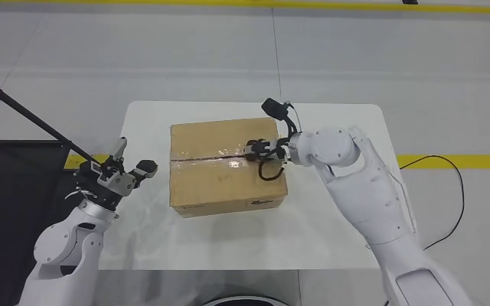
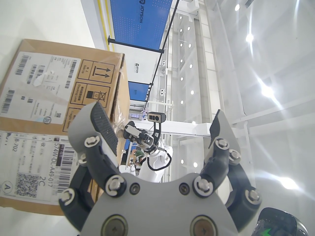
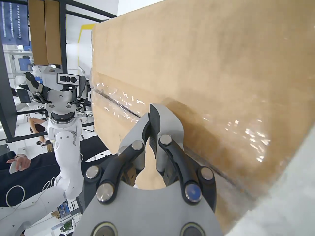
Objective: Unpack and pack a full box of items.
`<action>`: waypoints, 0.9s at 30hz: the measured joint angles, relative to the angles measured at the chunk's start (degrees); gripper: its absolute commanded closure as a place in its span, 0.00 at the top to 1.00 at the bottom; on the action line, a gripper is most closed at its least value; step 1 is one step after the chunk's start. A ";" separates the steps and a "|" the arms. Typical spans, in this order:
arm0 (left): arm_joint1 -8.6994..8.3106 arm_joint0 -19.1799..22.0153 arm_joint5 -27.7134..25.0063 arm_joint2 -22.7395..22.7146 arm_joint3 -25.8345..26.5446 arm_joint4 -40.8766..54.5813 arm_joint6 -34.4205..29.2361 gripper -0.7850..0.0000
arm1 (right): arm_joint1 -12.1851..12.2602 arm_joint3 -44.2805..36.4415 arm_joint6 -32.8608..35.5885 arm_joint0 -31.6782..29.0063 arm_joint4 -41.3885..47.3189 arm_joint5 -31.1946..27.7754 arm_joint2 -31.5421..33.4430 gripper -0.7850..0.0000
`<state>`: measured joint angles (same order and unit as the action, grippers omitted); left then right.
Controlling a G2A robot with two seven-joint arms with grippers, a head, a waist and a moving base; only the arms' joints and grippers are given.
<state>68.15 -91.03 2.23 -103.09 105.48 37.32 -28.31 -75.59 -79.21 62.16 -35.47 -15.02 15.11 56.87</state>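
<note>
A closed brown cardboard box (image 1: 227, 167) stands in the middle of the white table (image 1: 230, 237), its top seam covered by clear tape (image 3: 118, 101). My right gripper (image 1: 256, 148) is moving over the box top at the right part of that seam. Its jaws are shut, with the fingertips (image 3: 153, 116) at the tape line. I cannot tell whether tape is pinched between them. My left gripper (image 1: 130, 170) hangs open and empty a short way off the box's left side. The labelled end of the box (image 2: 61, 94) lies beside the left gripper (image 2: 160, 121).
A thin black pole (image 1: 46, 130) runs diagonally to the left of the table, close to the left arm. A black surface (image 1: 23, 176) lies left of the table. Bare tabletop shows in front of the box and behind it.
</note>
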 measured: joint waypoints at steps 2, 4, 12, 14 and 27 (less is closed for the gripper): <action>-0.03 0.00 0.11 -0.12 0.06 0.08 -0.06 1.00 | 0.48 -0.43 0.01 -0.84 -0.61 0.36 1.37 0.00; -0.05 0.02 0.17 -0.22 0.10 0.10 -0.10 1.00 | 0.83 -0.83 -0.19 -1.53 -0.69 0.43 2.58 0.00; -0.13 0.15 0.24 -0.53 -0.10 0.16 -0.01 1.00 | 2.61 -3.27 -0.73 -4.97 -1.57 0.98 8.66 0.00; -0.14 0.20 0.24 -0.54 -0.15 0.17 0.09 1.00 | 3.06 -4.04 -0.72 -5.96 -1.82 1.22 10.14 0.00; -0.22 0.54 0.38 -0.16 -0.43 0.11 0.14 1.00 | 4.74 -7.10 -0.46 -10.74 -1.37 0.95 14.58 0.00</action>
<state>67.94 -90.49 2.62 -103.25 105.05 37.44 -28.17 -70.84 -86.31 61.70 -46.21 -16.39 16.06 71.45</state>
